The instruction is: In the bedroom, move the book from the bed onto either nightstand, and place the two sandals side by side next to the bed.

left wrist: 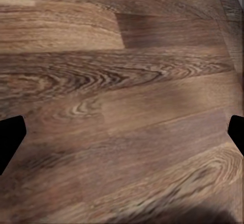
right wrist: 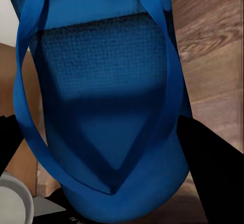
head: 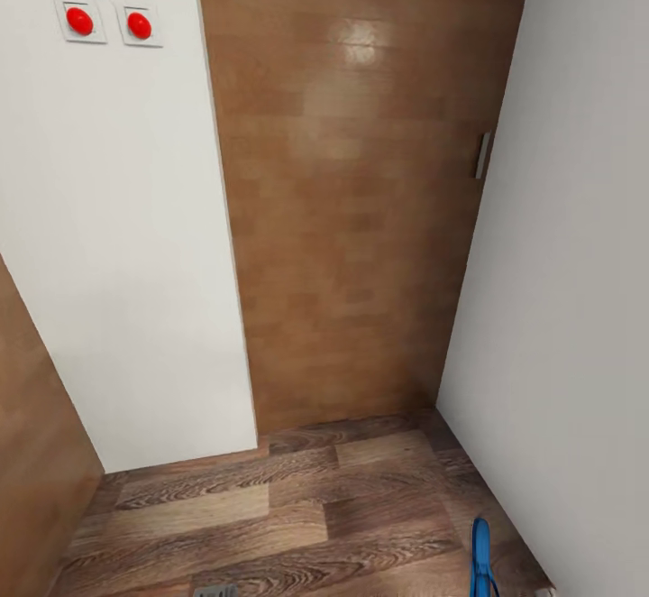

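Note:
One bright blue sandal (right wrist: 104,76) with blue straps hangs in my right gripper (right wrist: 109,153), whose black fingers stand apart on either side of it. In the head view this sandal (head: 480,556) shows edge-on at the lower right, above the wood-plank floor (head: 297,507) and close to the white wall. In the left wrist view my left gripper (left wrist: 123,135) is open, its dark fingertips (left wrist: 10,140) far apart over bare floor planks (left wrist: 117,82) with nothing between them. The book, the bed and the nightstand are out of view.
I face a narrow corner. A brown wooden door (head: 361,182) with a small handle (head: 483,155) stands ahead. A white wall panel (head: 117,245) with two red buttons (head: 79,21) is at the left, and a white wall (head: 568,290) is close on the right.

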Robot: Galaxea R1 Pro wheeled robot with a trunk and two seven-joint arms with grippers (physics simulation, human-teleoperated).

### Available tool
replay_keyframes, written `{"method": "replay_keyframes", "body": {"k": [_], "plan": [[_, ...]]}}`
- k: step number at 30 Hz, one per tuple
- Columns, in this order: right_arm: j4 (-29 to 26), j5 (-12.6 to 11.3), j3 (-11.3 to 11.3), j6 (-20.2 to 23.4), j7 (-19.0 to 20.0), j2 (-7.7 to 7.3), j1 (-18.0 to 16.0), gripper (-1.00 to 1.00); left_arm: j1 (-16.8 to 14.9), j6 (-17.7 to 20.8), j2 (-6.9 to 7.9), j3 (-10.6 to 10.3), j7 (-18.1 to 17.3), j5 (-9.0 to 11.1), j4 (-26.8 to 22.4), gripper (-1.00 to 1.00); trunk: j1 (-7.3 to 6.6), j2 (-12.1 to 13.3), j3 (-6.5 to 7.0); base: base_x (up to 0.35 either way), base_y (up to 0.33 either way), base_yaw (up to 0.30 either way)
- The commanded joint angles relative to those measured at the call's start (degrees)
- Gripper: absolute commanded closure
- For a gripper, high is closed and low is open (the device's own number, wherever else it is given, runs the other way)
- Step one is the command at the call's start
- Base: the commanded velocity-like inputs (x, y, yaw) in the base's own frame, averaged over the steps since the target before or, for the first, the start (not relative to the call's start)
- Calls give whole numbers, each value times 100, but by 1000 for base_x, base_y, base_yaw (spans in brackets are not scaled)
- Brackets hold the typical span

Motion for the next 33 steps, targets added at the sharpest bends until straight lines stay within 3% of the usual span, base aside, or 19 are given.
{"method": "replay_keyframes", "body": {"k": [1, 33], "plan": [[22, 20, -44, 6, 21, -1, -11, 100, -3, -23, 2, -50, -19, 50, 5, -100, -1, -3, -6, 0, 0, -234], [22, 20, -44, 6, 21, -1, -11, 100, -4, -23, 10, -46, -24, 50, 5, -100, -1, -3, -6, -42, 0, -230]]}}
